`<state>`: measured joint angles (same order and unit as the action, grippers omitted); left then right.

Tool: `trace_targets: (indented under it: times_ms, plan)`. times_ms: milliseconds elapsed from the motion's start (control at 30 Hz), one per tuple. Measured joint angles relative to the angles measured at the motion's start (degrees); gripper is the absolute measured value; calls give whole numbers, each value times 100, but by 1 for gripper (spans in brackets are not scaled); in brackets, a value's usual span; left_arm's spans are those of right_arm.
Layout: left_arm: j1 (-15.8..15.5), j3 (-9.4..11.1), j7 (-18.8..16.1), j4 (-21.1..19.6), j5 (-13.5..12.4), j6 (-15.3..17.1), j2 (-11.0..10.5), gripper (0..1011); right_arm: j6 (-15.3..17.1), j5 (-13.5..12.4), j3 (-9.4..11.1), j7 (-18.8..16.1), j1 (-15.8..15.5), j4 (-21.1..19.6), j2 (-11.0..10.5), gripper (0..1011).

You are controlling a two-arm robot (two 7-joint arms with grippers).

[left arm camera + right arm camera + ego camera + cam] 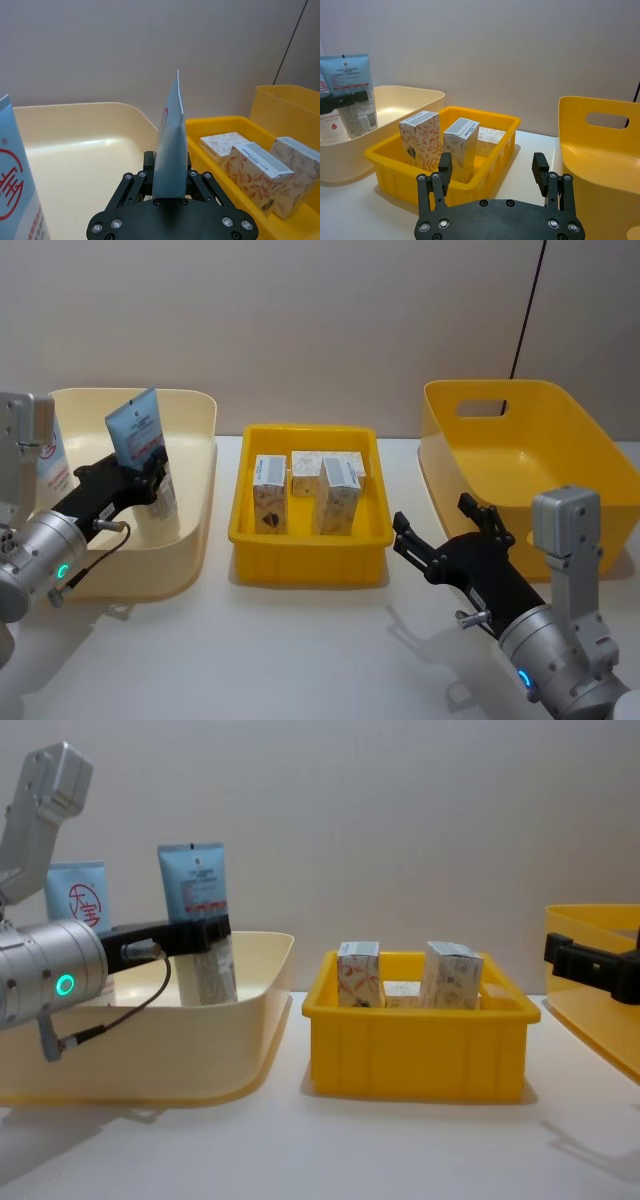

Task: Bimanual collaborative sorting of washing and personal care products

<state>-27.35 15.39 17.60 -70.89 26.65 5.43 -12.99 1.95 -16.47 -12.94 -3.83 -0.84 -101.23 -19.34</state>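
Pale-blue tube (pixel 133 425) upright in L end effector (pixel 150 474), over cream bin (pixel 192 538).

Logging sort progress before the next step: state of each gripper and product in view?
Left gripper: shut on pale-blue tube, over the cream bin.
Pale-blue tube: held upright, crimped end up.
Right gripper: open, empty, above the table beside the yellow tray.
Two cartons: upright in the yellow tray.
Third carton: lying flat behind them.
Red-printed bottle: upright in the cream bin.
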Motion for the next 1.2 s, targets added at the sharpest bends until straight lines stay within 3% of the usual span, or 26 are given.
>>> trace_targets:
  times_ms: [467,933,1200]
  plan:
    - [128,6,650,-554,301,-278,-186,292,0,0,0,0,0,0,0,1001]
    - [318,-53,1547,-1339,1007,-375,-359,292,0,0,0,0,0,0,0,1001]
    - [375,29,1990,-1624,1318,-328,-424,292,0,0,0,0,0,0,0,1001]
